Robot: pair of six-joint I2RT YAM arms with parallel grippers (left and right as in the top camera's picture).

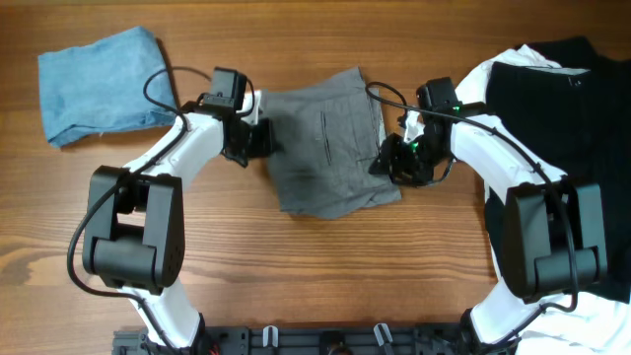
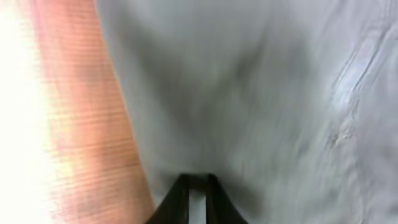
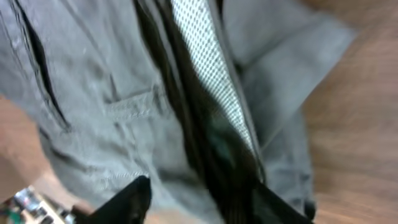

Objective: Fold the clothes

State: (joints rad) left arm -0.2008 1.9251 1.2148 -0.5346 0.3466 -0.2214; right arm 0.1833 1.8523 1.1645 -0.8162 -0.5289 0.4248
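Likely a robotics lab workbench: wood-grain table [image 1: 325, 296], black-and-white left arm [image 1: 128, 227] and right arm [image 1: 547, 237].

The overhead view is sharp and evenly lit from above, with only soft, short shadows on the wooden surface [image 1: 325, 266]. The left wrist view is heavily smeared by blur, its left edge burnt out to white glare. The right wrist view is dimmer and blurred, with the grey shorts [image 3: 124, 106] soft-edged and their folds in dark shadow.

overhead: straight down on table [image 1: 315, 271]; wrists: close up; shared: grey shorts [image 1: 325, 148]
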